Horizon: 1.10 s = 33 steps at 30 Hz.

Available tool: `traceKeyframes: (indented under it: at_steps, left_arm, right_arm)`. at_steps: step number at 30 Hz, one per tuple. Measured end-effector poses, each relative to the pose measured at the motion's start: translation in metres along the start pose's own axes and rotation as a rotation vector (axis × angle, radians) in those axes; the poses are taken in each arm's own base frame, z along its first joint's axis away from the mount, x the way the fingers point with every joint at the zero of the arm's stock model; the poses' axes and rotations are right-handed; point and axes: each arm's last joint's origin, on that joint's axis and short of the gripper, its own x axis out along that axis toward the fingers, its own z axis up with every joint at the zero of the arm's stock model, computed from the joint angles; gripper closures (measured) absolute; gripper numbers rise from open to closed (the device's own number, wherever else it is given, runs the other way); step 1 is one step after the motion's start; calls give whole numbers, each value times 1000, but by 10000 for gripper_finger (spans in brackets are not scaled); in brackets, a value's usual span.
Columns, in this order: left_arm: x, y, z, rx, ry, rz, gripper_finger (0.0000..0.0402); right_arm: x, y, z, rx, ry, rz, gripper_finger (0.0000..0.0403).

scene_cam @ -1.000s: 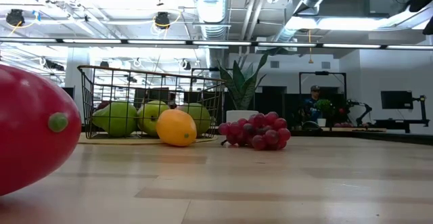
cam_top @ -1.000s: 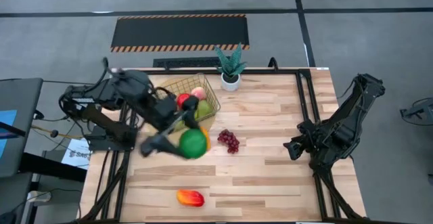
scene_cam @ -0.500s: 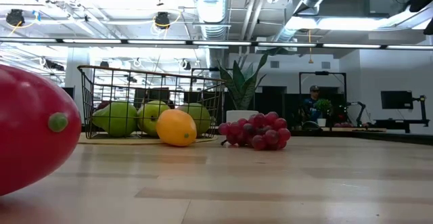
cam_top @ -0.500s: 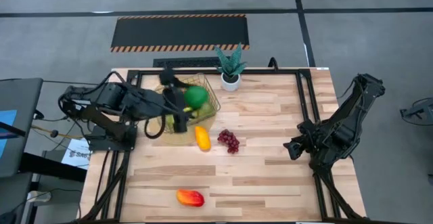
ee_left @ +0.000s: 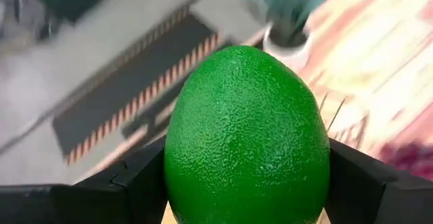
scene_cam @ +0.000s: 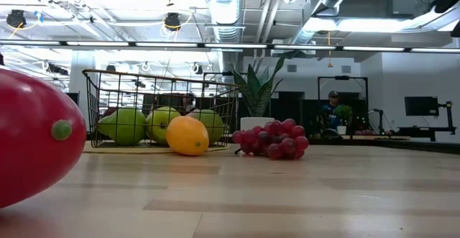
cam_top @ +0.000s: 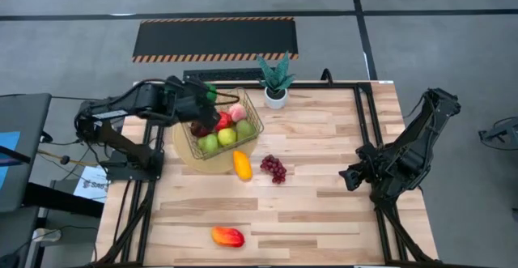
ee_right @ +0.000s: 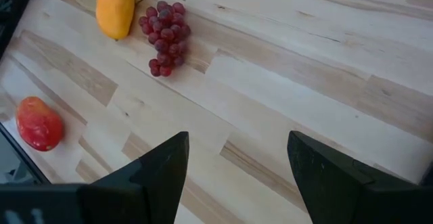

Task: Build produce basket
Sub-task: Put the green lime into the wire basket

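Left tool pinching the lime at its widest girth, above the basket. Lime looks light, rigid, pebbled skin, probably grippy. Right tool spread, idle over the bench.

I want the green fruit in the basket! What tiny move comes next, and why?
Probably lower it a little, then let go: the left gripper holds the green lime above the basket's back rim, where apples and a peach already sit.

Grey floor, striped black mat, ceiling ducts
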Motion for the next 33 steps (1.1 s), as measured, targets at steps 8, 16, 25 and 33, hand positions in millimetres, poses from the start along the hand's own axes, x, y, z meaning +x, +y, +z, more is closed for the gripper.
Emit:
traceKeyframes:
  at_steps: [8,16,25,33]
  left_arm:
    - [62,-12,-35,77,319,-11,116]
    - [112,-29,-77,195,484,-132,116]
    - [131,-34,-105,270,586,-205,116]
    - [136,-39,-110,291,599,-290,116]
  right_arm:
    - [0,0,0,0,1,0,129]
    - [0,0,0,-1,1,0,129]
    - [0,0,0,-2,1,0,129]
    - [0,0,0,-5,1,0,129]
